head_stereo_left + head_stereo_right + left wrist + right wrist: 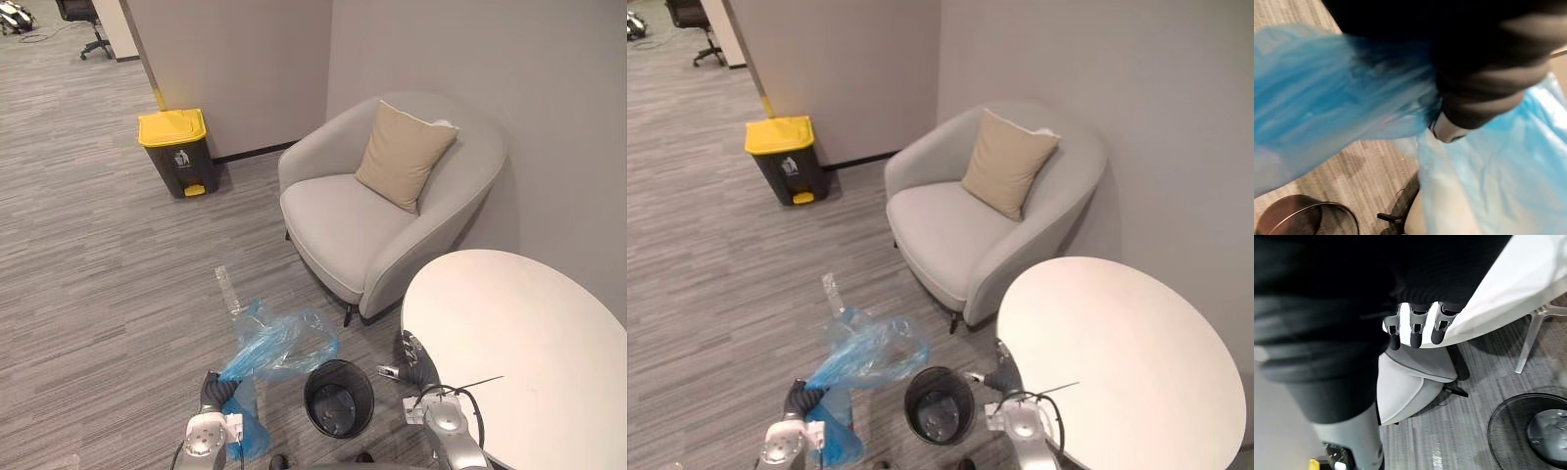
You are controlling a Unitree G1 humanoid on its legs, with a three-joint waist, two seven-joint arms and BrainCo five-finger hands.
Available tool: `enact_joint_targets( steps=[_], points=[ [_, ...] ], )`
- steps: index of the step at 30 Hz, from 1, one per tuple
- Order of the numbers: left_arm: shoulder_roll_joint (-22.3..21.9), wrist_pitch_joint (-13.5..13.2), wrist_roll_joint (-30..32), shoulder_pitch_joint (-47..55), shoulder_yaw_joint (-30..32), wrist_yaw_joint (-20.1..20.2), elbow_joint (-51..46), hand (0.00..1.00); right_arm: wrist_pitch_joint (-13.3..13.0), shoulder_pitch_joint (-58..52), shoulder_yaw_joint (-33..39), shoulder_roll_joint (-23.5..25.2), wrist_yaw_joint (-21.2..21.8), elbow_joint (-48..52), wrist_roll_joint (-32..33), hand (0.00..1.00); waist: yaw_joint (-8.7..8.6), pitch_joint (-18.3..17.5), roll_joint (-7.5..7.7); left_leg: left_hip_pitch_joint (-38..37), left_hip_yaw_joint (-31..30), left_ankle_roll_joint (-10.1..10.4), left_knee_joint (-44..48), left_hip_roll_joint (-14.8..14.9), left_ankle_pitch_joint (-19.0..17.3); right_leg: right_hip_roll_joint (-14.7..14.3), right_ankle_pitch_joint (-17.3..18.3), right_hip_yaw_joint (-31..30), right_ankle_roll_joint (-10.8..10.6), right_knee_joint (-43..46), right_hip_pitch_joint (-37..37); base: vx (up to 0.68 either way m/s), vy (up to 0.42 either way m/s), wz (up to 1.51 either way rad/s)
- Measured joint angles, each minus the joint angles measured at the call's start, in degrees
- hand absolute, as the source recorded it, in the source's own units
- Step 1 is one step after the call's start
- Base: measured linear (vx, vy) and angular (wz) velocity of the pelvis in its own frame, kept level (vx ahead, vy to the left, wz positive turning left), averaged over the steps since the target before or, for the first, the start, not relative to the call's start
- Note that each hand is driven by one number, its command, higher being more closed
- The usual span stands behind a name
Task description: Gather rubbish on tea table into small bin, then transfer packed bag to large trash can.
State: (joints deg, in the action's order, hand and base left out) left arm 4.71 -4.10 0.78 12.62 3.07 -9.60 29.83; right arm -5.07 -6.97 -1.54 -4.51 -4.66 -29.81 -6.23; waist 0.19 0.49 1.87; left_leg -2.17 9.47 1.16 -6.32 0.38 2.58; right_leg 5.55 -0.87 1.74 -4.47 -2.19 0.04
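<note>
The blue plastic bag (282, 345) hangs off the left hand (210, 390) above the carpeted floor, just left of the small bin (340, 370). Its crumpled bulk billows from the hand toward the armchair (343, 230), and a shorter tail of it droops beside the wrist. In the left wrist view the plastic wraps round the hand and hides its fingers, so I cannot tell how they sit on the bag. The small bin, black and meshed, stands upright on the floor between the two arms, close to the near edge of the round white table (529, 333) but not touching it. The right hand (1411, 332) hovers just off that table edge, level with the bin's right side. Its fingers lie side by side, loosely bent and holding nothing. The grey armchair stands beyond the table and the bin, in the corner of the room, with a beige cushion (404, 155) leaning upright against its back. The large trash can (178, 152) – dark body, yellow lid down – stands well apart from the bag, by the far wall left of the armchair
</note>
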Motion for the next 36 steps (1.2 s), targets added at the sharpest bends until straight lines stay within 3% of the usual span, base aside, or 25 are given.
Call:
enact_joint_targets(
  steps=[10,14,16,17,19,20,22,25,28,29,32,33,36],
  points=[
    [-1.1,0.0,-2.1,0.4,-0.2,1.3,2.5,1.0,1.1,0.2,0.4,0.0,-0.5,-6.8,0.0,0.0,0.04,1.2,-0.12,0.0,-0.3,0.5,0.1,-0.1,-0.5,0.2,0.3,0.2,-0.4,0.2,0.1,-0.02,-0.001,0.02],
    [-1.1,0.0,-2.1,0.3,-0.1,2.2,3.5,1.0,1.4,1.6,1.3,0.0,-1.0,-10.0,0.0,0.0,0.55,3.6,-0.06,0.2,1.2,-0.1,0.4,0.0,-0.1,0.0,-0.1,-1.2,-0.2,1.6,-1.1,0.01,0.003,-0.19],
    [-1.1,0.0,-2.1,-1.0,0.0,2.3,3.5,1.0,1.5,3.0,1.3,0.3,-1.4,-9.8,-0.1,0.0,0.68,7.1,0.73,2.1,2.4,-0.4,3.2,0.2,-0.7,0.0,-0.3,-2.4,-0.3,3.8,-3.3,-0.07,0.004,-0.26],
    [-1.0,0.1,-2.2,-1.9,-0.1,2.3,3.5,1.0,1.7,3.7,1.3,0.7,-2.0,-9.6,-0.2,0.0,0.83,7.7,1.17,6.5,2.6,-0.8,7.9,0.6,-2.2,0.2,-0.8,-2.3,-0.6,6.0,-6.5,-0.13,0.002,-0.08],
    [-1.6,0.1,-2.7,-3.1,-0.2,2.2,2.9,1.0,2.0,4.0,1.6,1.1,-3.0,-9.4,-0.5,0.0,0.96,8.2,0.76,11.4,3.0,-1.6,14.2,2.7,-4.0,-0.3,-2.4,-2.3,-2.1,8.1,-9.7,-0.11,0.004,-0.11],
    [-1.8,0.0,-2.7,-3.4,-0.2,2.2,2.7,1.0,2.4,4.2,1.5,1.3,-3.2,-9.4,-0.5,0.0,1.3,8.7,0.39,11.1,3.6,-2.0,15.0,3.3,-4.8,-0.2,2.9,-1.4,-1.7,17.1,-11.3,-0.08,0.01,-0.05],
    [-2.1,0.0,-2.7,-3.3,-0.7,2.2,2.0,1.0,2.4,2.6,1.5,1.7,-3.3,-9.4,-0.5,0.0,1.56,9.0,0.15,11.2,2.3,-2.3,17.4,3.0,-5.6,1.0,9.8,-0.8,-1.6,31.5,-11.4,-0.06,-0.023,0.31],
    [-2.0,-0.1,-2.6,-2.7,-0.8,2.1,0.2,1.0,2.4,2.0,1.1,2.2,-3.6,-9.2,-0.4,0.0,2.31,8.7,1.17,14.6,-1.0,-1.8,21.2,1.8,-5.8,1.4,15.8,-3.8,-2.8,38.8,-8.4,-0.13,-0.125,0.58],
    [-3.1,-0.1,-2.6,-2.5,-0.8,2.0,0.1,1.0,2.4,3.1,0.7,2.0,-4.6,-9.2,-0.4,0.0,3.81,8.6,1.66,19.7,-3.5,0.1,22.3,1.2,-3.7,0.4,22.4,-4.9,0.8,31.1,-7.1,-0.21,-0.207,0.49],
    [-3.7,0.0,-2.6,-2.4,-0.9,2.0,0.6,1.0,2.4,4.2,0.5,1.4,-4.8,-9.4,-0.4,0.0,3.86,9.2,0.07,20.8,-5.4,0.9,21.1,1.8,-1.8,-0.4,23.2,-3.1,2.1,28.9,-7.0,-0.28,-0.216,0.57],
    [-4.6,0.0,-2.6,-1.6,-3.9,2.0,0.7,1.0,2.5,4.1,0.3,0.7,-5.7,-9.9,-0.5,0.0,3.32,9.8,-3.03,19.5,-8.8,3.1,12.4,3.4,3.1,-2.9,21.0,3.0,4.1,27.8,-7.0,-0.33,-0.214,0.89],
    [-4.7,0.0,-2.7,-1.7,-4.3,1.9,1.0,1.0,2.8,4.1,0.3,0.5,-6.2,-10.0,-0.6,0.0,3.19,10.0,-3.51,19.1,-7.7,4.4,10.0,4.6,2.2,-3.0,19.9,5.4,5.4,26.5,-6.9,-0.35,-0.213,0.83],
    [-5.1,-0.1,-3.2,-2.4,-4.4,1.8,2.4,1.0,3.0,5.9,1.4,0.0,-7.5,-11.2,-0.6,0.0,3.15,10.0,-3.41,20.4,-2.0,3.8,14.6,5.8,1.7,-1.4,16.5,9.4,7.2,23.8,-7.7,-0.18,-0.082,0.63]
  ],
)
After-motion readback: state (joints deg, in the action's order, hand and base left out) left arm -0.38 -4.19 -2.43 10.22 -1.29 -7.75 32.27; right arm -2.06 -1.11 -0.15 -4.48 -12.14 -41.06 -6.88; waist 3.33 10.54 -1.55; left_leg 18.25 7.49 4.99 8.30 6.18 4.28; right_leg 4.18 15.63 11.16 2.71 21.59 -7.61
